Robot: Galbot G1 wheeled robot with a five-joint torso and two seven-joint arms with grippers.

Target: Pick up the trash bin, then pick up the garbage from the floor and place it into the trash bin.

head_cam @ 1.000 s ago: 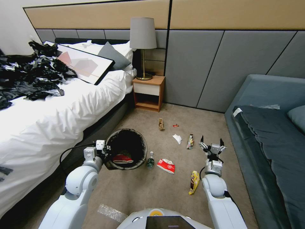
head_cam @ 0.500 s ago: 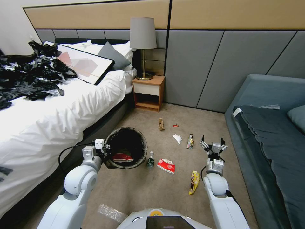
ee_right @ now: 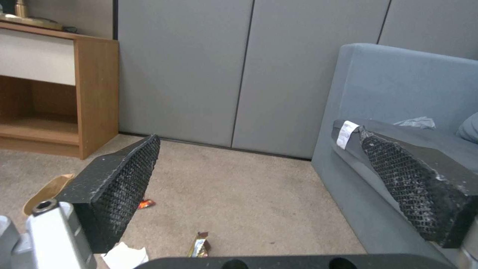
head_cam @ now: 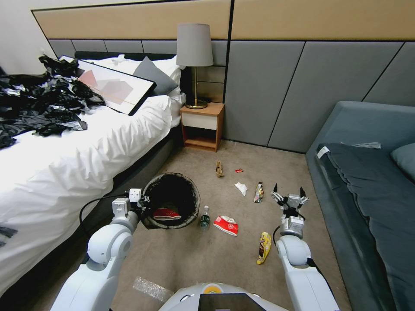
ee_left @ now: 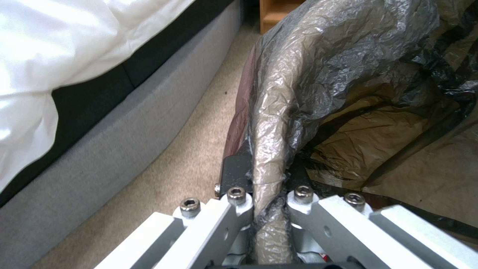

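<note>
The trash bin [head_cam: 190, 203], round with a black liner, hangs tilted beside the bed. My left gripper [head_cam: 144, 203] is shut on its near rim, and the liner-wrapped rim [ee_left: 271, 123] runs between the closed fingers [ee_left: 234, 203]. One red-and-white carton [head_cam: 166, 214] lies inside the bin. Garbage lies on the carpet: a bottle [head_cam: 204, 218], a red-and-white carton [head_cam: 226, 225], a yellow wrapper [head_cam: 264, 247], a second wrapper [head_cam: 259, 192], a white tissue [head_cam: 241, 187], a brown scrap [head_cam: 219, 168] and a tiny red wrapper [head_cam: 239, 170]. My right gripper [head_cam: 288, 192] is open and empty, right of the litter, its pads [ee_right: 119, 186] wide apart.
A white bed [head_cam: 86, 151] with a heap of black bags [head_cam: 39, 103] lines the left. A wooden nightstand [head_cam: 203, 125] with a lamp stands at the back wall. A grey-blue sofa [head_cam: 367, 181] borders the right. A clear plastic scrap [head_cam: 151, 288] lies near my base.
The left arm has risen slightly and carried the bin a little with it. The right gripper has stayed open and almost still.
</note>
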